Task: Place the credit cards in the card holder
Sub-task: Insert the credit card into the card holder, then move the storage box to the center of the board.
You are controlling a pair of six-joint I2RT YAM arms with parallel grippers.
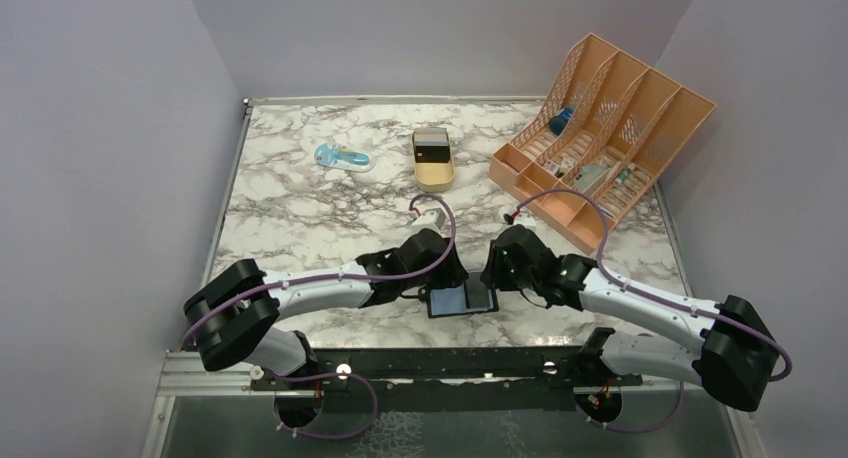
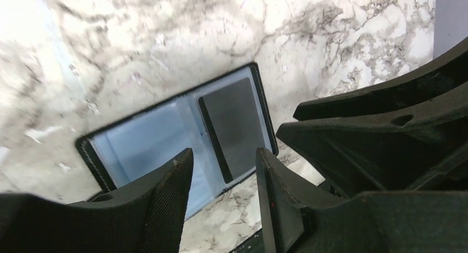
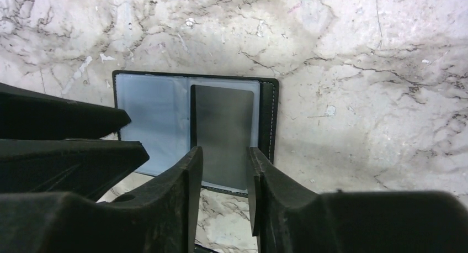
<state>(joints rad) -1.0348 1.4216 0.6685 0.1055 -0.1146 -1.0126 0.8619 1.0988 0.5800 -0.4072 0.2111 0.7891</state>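
The black card holder [image 1: 462,301] lies open and flat near the table's front edge, blue-grey inner faces up. One grey credit card [image 3: 223,128] lies on its right inner face; I cannot tell if it sits in a slot. It also shows in the left wrist view [image 2: 237,120]. My left gripper [image 2: 223,156] is open and empty, just above the holder's [image 2: 138,137] far edge. My right gripper [image 3: 223,153] is open and empty, its fingers at the card's far end, above it. In the top view both grippers, left [image 1: 440,283] and right [image 1: 497,278], flank the holder. More cards show in the box at the back.
A tan open box with grey and black cards in it stands mid-table at the back. A blue plastic item [image 1: 343,158] lies to its left. A peach desk organiser [image 1: 600,138] with small items fills the back right. The table's front edge is just in front of the holder.
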